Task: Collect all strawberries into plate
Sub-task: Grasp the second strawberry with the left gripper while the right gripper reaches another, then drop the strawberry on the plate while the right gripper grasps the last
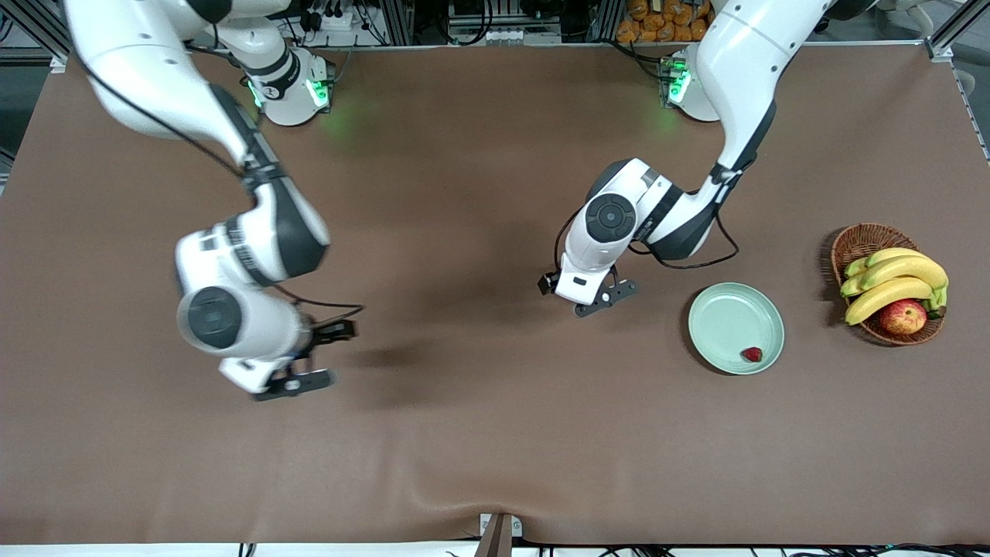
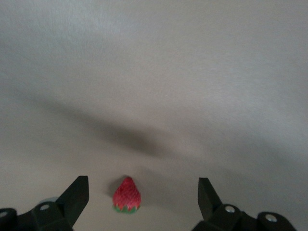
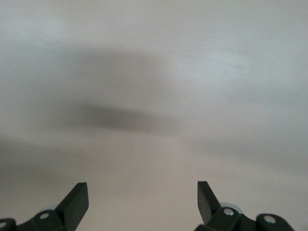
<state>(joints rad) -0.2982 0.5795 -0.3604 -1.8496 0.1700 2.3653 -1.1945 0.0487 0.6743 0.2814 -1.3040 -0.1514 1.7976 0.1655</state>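
No writing can be read on anything here. The left arm bends down over the middle of the worktop (image 1: 479, 433), its left pincer (image 2: 143, 204) spread wide and holding nothing, with a small red strawberry (image 2: 127, 195) lying between the fingers. The right pincer (image 3: 142, 204) hangs wide open and empty over bare cloth toward the right arm's end. Another strawberry (image 1: 752, 354) sits at about five o'clock on the pale green plate (image 1: 723, 313), beside the fruit basket (image 1: 858, 241).
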